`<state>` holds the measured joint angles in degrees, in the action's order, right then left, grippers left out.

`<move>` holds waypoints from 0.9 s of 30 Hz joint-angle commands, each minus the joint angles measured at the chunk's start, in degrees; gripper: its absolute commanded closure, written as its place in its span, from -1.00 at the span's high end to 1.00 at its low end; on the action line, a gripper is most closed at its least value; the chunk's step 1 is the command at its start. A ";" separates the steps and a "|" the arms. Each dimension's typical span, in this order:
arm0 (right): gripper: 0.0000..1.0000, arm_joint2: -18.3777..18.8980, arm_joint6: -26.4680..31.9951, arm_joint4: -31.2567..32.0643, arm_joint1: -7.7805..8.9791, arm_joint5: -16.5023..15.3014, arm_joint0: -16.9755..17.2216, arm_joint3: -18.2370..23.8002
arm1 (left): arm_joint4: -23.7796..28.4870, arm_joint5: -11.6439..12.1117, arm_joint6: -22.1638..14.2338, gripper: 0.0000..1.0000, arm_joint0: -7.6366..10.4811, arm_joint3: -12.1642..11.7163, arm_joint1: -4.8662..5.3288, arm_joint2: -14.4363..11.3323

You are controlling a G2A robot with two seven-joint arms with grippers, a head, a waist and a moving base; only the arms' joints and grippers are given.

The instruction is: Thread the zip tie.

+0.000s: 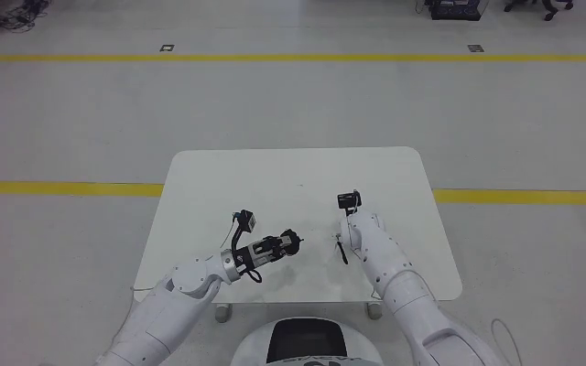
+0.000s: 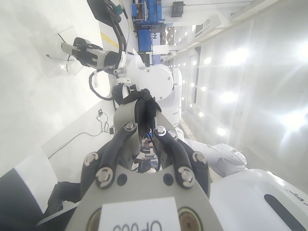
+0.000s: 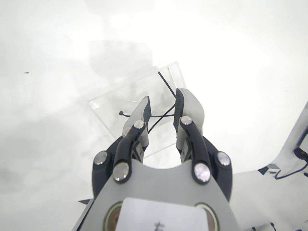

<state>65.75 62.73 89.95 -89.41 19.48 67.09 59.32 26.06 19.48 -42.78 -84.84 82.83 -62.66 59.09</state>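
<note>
right claw point(image 3: 163, 94) spread over zip tie point(image 3: 166, 83)

Zip tie point(image 3: 166, 83) on stand point(image 3: 115, 92), stand on table point(image 1: 275, 174), right end effector point(image 3: 163, 93) above

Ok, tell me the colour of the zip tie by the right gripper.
Black. The zip tie shows best in the right wrist view.

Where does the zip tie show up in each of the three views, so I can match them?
Top view: too small to make out; look at the tip of the right arm.
Left wrist view: far off, the zip tie reaches out from the right gripper.
Right wrist view: the zip tie crosses the gap of the open right gripper.
Shared landmark: the clear block at the right gripper, in both wrist views.
</note>
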 commanded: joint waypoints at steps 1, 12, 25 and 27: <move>-0.52 0.03 0.18 0.00 -0.08 0.00 -0.26 -0.67 | 0.00 0.00 0.00 -1.00 0.00 0.00 0.00 0.00; -0.52 1.77 2.29 0.00 -1.13 0.00 0.14 0.82 | 0.00 0.00 0.00 -1.00 0.00 0.00 0.00 0.00; -0.40 -0.27 6.77 0.00 -0.56 0.00 -3.03 -3.35 | 0.00 0.00 0.00 -1.00 0.00 0.00 0.00 0.00; -0.40 -0.46 6.65 0.00 -0.70 0.00 -3.34 -3.93 | 0.00 0.00 0.00 -1.00 0.00 0.00 0.00 0.00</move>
<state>65.34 69.46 89.95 -90.05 19.48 63.85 55.59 26.06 19.48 -42.78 -84.84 82.83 -62.66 59.09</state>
